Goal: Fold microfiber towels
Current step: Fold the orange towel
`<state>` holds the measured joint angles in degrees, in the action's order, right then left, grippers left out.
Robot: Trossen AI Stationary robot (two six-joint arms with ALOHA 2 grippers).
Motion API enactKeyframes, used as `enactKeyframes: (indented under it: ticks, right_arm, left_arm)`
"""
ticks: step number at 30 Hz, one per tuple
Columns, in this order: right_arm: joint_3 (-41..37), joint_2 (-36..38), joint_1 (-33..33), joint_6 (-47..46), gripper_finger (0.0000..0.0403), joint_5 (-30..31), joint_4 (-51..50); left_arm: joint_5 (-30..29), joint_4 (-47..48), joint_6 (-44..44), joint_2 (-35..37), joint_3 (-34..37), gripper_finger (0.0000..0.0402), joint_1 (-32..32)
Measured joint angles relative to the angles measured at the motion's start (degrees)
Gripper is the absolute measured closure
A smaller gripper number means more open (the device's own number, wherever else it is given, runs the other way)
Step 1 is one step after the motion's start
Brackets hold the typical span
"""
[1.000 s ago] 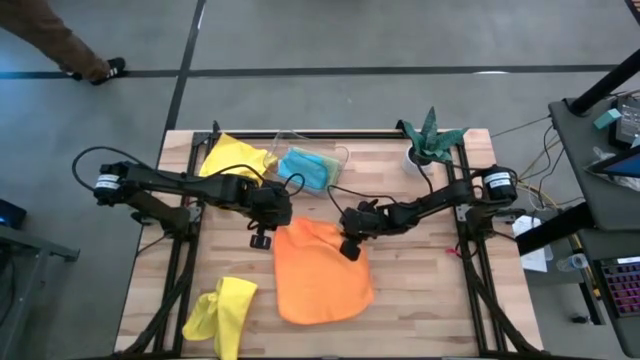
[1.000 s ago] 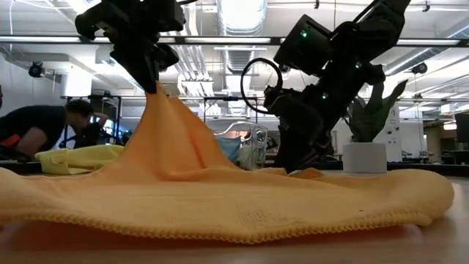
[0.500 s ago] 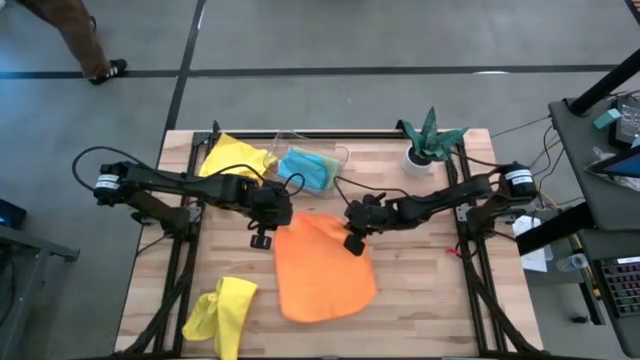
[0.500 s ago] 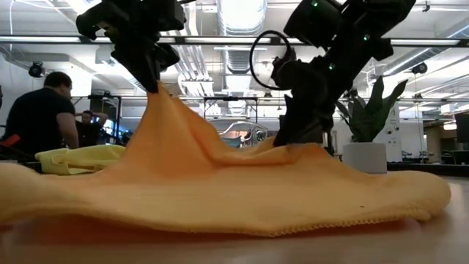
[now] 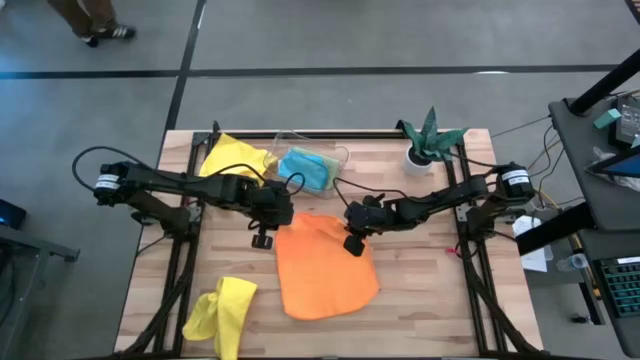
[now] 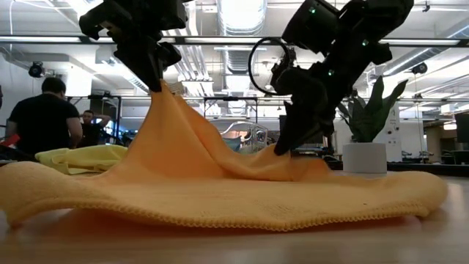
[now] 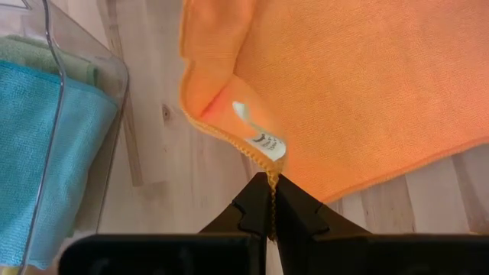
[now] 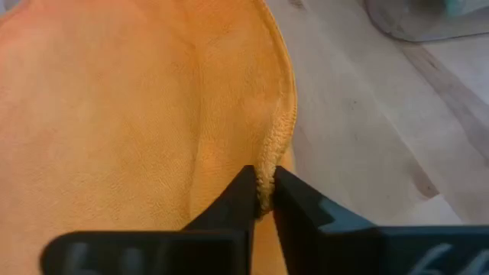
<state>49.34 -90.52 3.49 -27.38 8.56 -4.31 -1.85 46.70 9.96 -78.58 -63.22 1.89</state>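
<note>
**Two grippers holding the far edge of an orange towel on a wooden table**

At the near left of the wooden table (image 5: 420,300), a bright yellow towel (image 5: 220,313) lies bunched in a long heap. A second yellow towel (image 5: 236,157) lies crumpled at the far left, just beside a clear plastic tray (image 5: 340,156) that holds a turquoise blue towel (image 5: 305,169); in the left wrist view a strip of sage green towel (image 7: 46,67) shows in the tray alongside the blue one.

The left gripper (image 5: 263,240) stands just beside the tray, at the far left corner of the orange towel (image 5: 325,270). Its jaws are pinched tight on the hem of that corner, close to a small white label (image 7: 260,136), and in the low view the cloth rises from the table in a steep peak to the fingertips.

The orange towel lies in the middle of the table, its near part spread flat on the wood and its far edge lifted at both corners.

The right gripper (image 5: 352,246) stands at the towel's far right corner. Its jaws are nearly closed, with the rolled hem of the cloth nipped between them; in the low view this corner is raised lower than the left one.

At the far right of the table stands a small green plant (image 5: 432,132) in a white pot (image 5: 418,159), well apart from the towel. In the low view, people (image 6: 44,117) stand in the room behind the table.
</note>
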Motion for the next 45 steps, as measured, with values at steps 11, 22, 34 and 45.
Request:
enactKeyframes:
  ticks: [11,22,34,45]
  right_arm:
    - [0.00,-3.48,0.24,0.96,0.0272,-0.04,2.58]
    - [0.02,-2.16,0.50,3.91,0.0385,-1.07,2.35]
    - [0.02,8.86,2.61,6.30,0.0394,21.89,-10.94]
    - [0.02,17.07,5.11,7.89,0.0395,27.63,-12.38]
  left_arm:
    - [0.02,-0.76,0.96,0.01,0.00,0.0402,0.00]
    - [0.03,-1.25,1.07,-0.01,0.00,0.0402,0.04]
    - [-17.49,-1.22,5.98,0.01,-0.08,0.0402,0.00]
    - [-27.45,-1.75,8.52,0.01,-0.17,0.0402,0.00]
